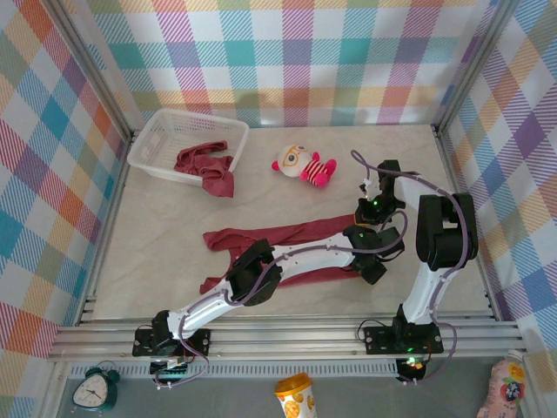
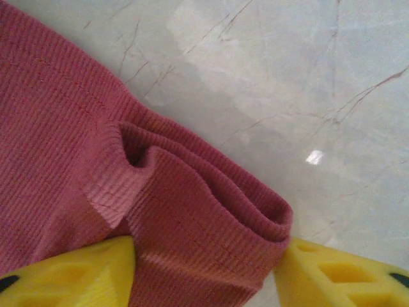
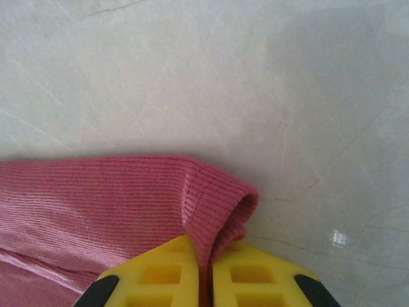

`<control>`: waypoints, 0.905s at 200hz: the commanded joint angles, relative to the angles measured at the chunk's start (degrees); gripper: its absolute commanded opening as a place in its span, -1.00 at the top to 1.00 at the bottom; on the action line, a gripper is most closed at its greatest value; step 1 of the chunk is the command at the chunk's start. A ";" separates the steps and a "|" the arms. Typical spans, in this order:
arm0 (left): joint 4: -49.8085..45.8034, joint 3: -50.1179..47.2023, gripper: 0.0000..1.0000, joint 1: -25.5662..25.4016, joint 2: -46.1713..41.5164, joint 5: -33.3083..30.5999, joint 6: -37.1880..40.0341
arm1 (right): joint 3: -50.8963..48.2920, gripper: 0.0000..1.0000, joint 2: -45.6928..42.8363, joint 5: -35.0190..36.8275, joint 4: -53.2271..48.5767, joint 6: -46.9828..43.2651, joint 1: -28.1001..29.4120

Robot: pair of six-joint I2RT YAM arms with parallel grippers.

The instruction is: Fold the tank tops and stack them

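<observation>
The right gripper [image 3: 204, 259] has its yellow fingers [image 3: 160, 272] drawn almost together. A thin ribbed hem of the maroon tank top [image 3: 96, 198] is pinched in the slit between them. Just past the tips the cloth curls into a small loop, and the rest runs off to the left over the pale table [image 3: 255, 77].

The left gripper [image 2: 208, 256] stands with its jaws wide, one finger on each side of a thick folded hem that fills the gap. Whether they press on the cloth I cannot tell.

Seen from above, both grippers sit close together at the right end of that top, which lies stretched out across the middle of the table, toward the near edge. Farther back, a second tank top [image 1: 205, 165] hangs crumpled half out of a white basket [image 1: 157, 139] at the far left. A striped doll [image 1: 305, 165] lies a little to the right of the basket.
</observation>
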 commanded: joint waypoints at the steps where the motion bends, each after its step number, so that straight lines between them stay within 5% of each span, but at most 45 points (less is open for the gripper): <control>1: -4.97 1.41 0.00 -1.01 3.22 -2.65 1.19 | -0.17 0.79 -1.02 -0.04 -0.64 -0.66 -0.36; 70: -4.95 1.69 0.88 -1.91 0.76 -1.12 0.92 | -1.34 0.82 -2.36 -0.30 0.07 0.04 -0.39; 134: -2.14 -0.15 0.93 -1.56 -7.30 1.22 -3.07 | -2.44 0.85 -8.26 -4.01 -1.27 2.52 -0.27; 181: 7.63 -21.73 0.93 0.68 -22.62 2.58 -8.05 | -3.10 0.85 -12.60 -9.72 -2.80 6.97 1.59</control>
